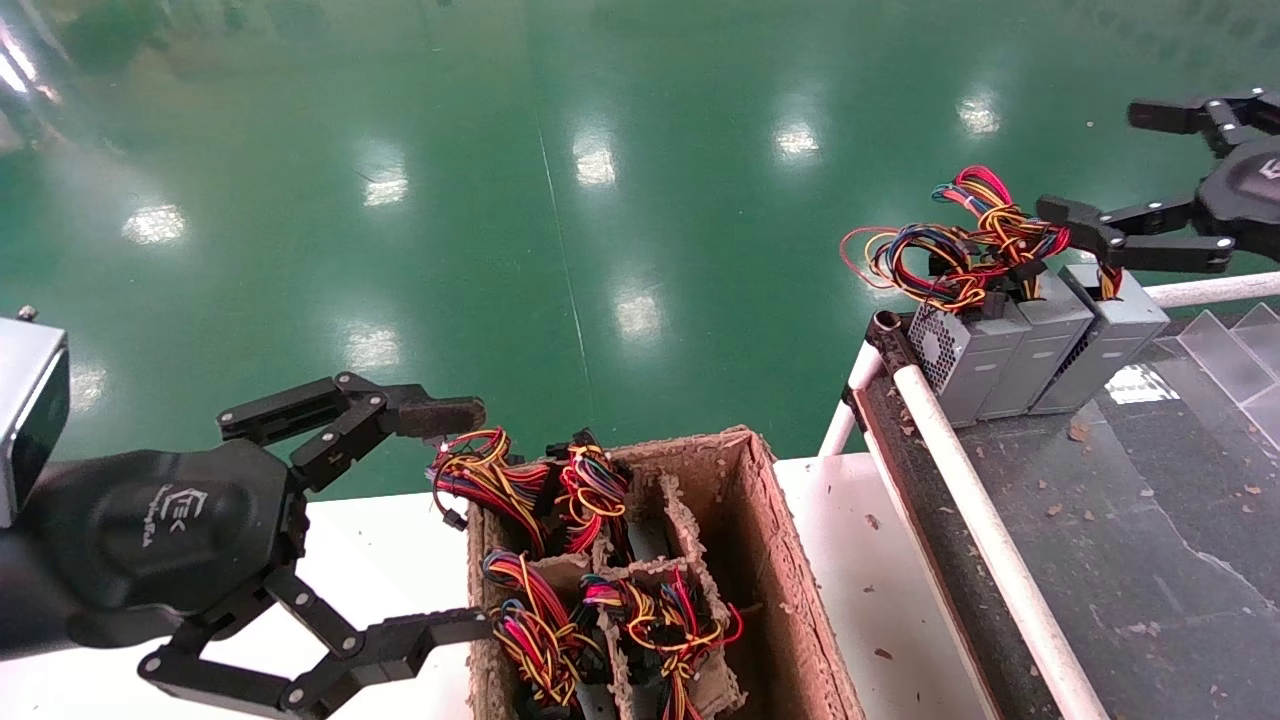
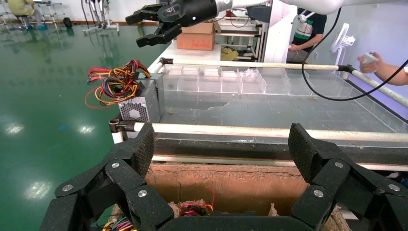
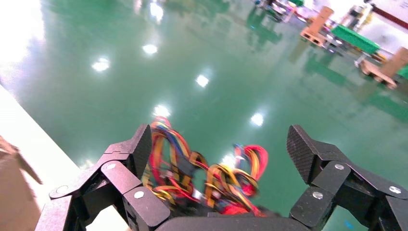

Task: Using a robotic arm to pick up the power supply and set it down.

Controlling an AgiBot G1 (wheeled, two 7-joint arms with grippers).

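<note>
Head view: three power supplies (image 1: 1040, 345) stand side by side at the far left corner of the dark conveyor bed (image 1: 1130, 540), just behind its white rail (image 1: 985, 520), their wire bundles (image 1: 960, 245) rising above them. A cardboard box (image 1: 770, 560) with dividers sits on the white desk (image 1: 880, 600) beside the conveyor; at least four more wire bundles show in its compartments, the units under them mostly hidden. The left gripper (image 1: 450, 520) hovers at the box's left side, palm logo up, fingers spread wide and holding nothing, one fingertip near the far-left bundle, the other near the box's left wall. The right gripper (image 1: 1110, 175) reaches in from the right above the three power supplies, fingers wide apart and empty, the lower one just beside the wires of the rightmost unit.

Left wrist view: the left gripper's two fingers (image 2: 134, 159) frame the box's far wall, wide open with nothing between them. Beyond the rail, one vented power supply (image 2: 139, 103) faces the camera at the conveyor's corner, the right gripper (image 2: 154, 26) above it, open.

Right wrist view: the right gripper's fingers (image 3: 130, 159) stand wide apart, the coloured wires (image 3: 207, 178) between and below them, over the green floor (image 3: 144, 72). Whether they touch the wires cannot be told.
</note>
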